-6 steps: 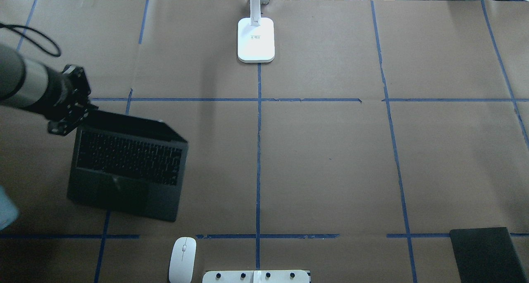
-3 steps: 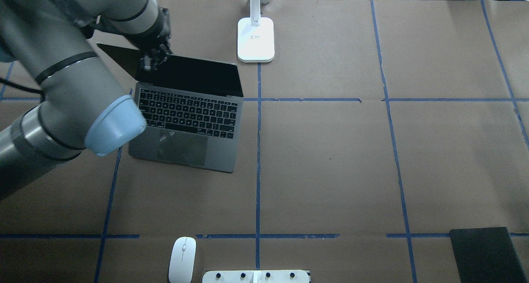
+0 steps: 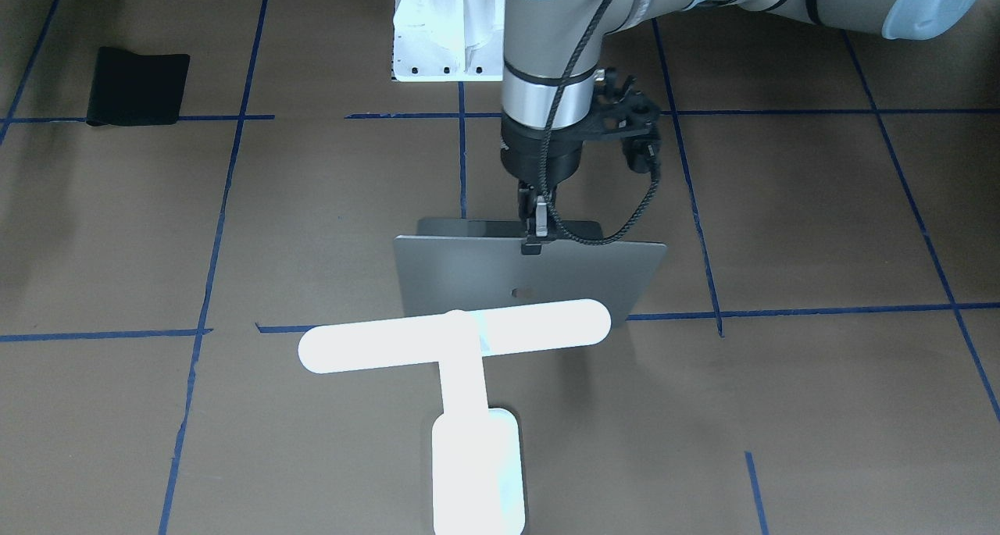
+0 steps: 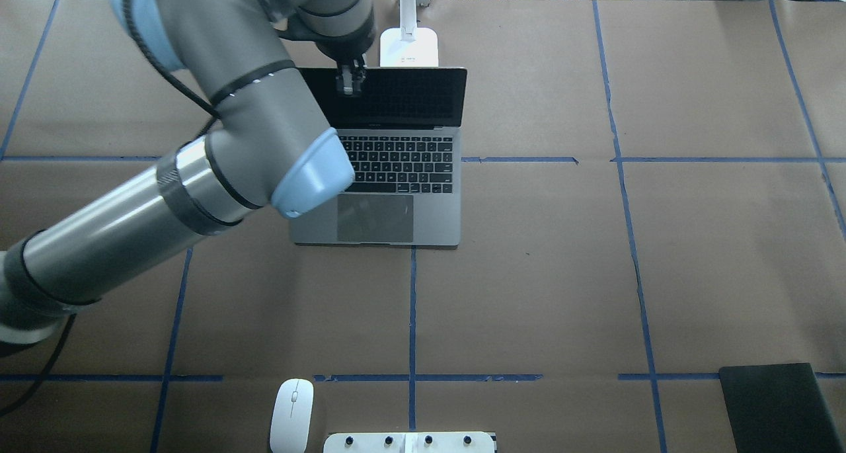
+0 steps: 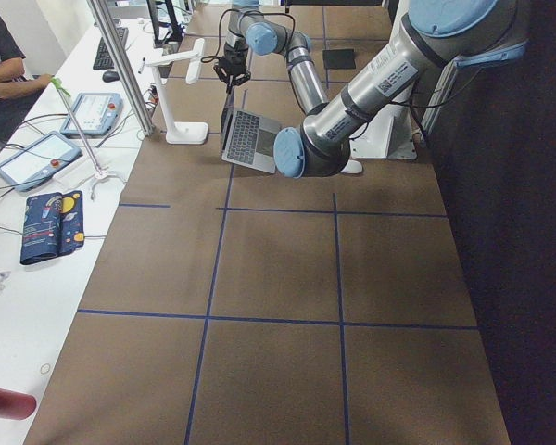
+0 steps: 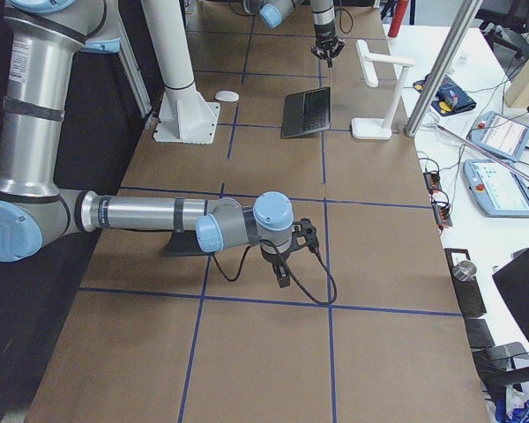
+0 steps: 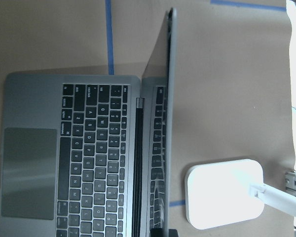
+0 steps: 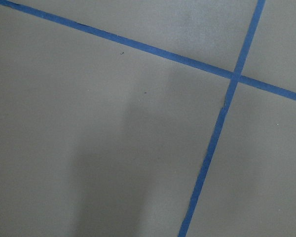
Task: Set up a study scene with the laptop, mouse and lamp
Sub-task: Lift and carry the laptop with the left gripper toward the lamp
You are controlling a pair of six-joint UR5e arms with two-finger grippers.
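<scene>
Squarely at table centre, the open laptop (image 4: 396,208) has its screen pinched.
The left gripper (image 4: 350,82) clamps the screen's top edge. The glowing lamp (image 3: 461,340) stands just beyond at twelve o'clock, the mouse (image 4: 291,414) well apart at seven. The right gripper (image 6: 283,280) hangs near the table, spread unreadable.

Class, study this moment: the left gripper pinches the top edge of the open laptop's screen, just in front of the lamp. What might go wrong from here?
1. The left gripper holds the laptop only by its thin screen edge; a further pull may strain the hinge, or the grip may slip off.
2. The base of the lamp stands close behind the screen; pushing the laptop farther back could knock the lamp over.
</scene>
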